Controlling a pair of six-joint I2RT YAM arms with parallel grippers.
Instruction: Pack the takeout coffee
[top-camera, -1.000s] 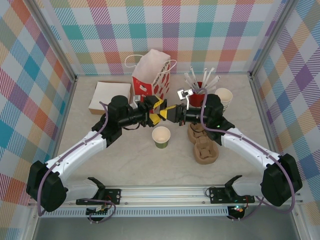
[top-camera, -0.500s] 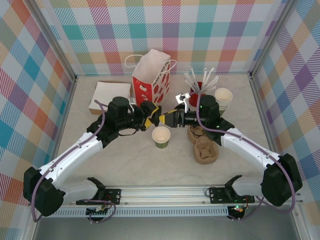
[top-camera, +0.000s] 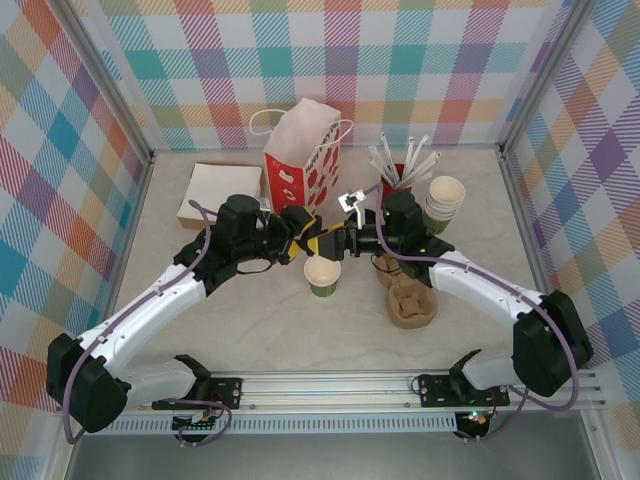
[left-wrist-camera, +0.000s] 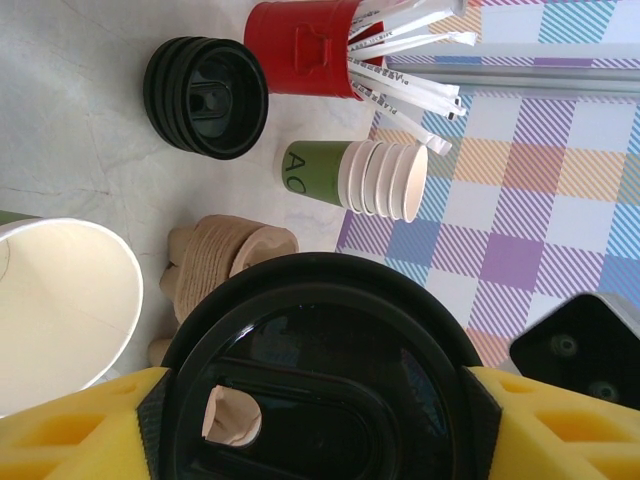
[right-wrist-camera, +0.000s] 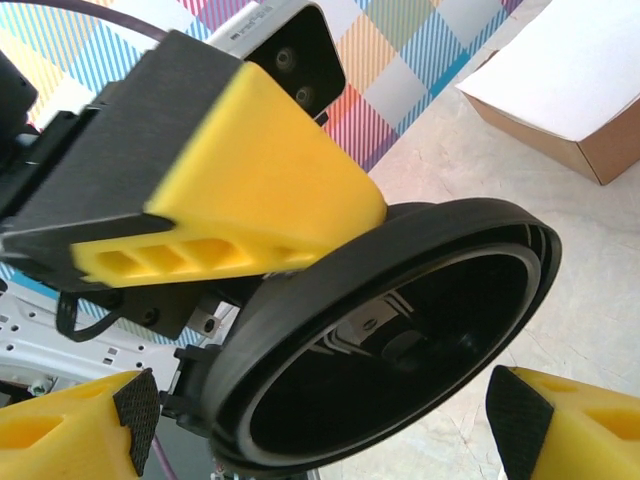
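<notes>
A single green paper cup (top-camera: 322, 275) with a cream inside stands lidless at the table's middle; its white rim (left-wrist-camera: 50, 310) also shows in the left wrist view. Just above and behind it, my left gripper (top-camera: 312, 238) is shut on a round black lid (top-camera: 322, 241), held by its edges between the yellow fingers (left-wrist-camera: 560, 430). The lid (left-wrist-camera: 320, 380) is held on edge, sip hole side to the left. My right gripper (top-camera: 341, 236) faces it from the right, open. Its fingertips (right-wrist-camera: 580, 420) stand wide on either side of the lid's (right-wrist-camera: 390, 350) underside, apart from it.
A red paper bag (top-camera: 305, 150) stands at the back, a white box (top-camera: 225, 190) to its left. At the right are a red holder of wrapped sticks (top-camera: 398, 180), stacked green cups (top-camera: 445, 200), a stack of black lids (left-wrist-camera: 205, 97) and brown pulp carriers (top-camera: 410, 300).
My right gripper has opened and let go of the black lid, which stays in my left gripper. The left arm has drawn slightly back to the left with it.
</notes>
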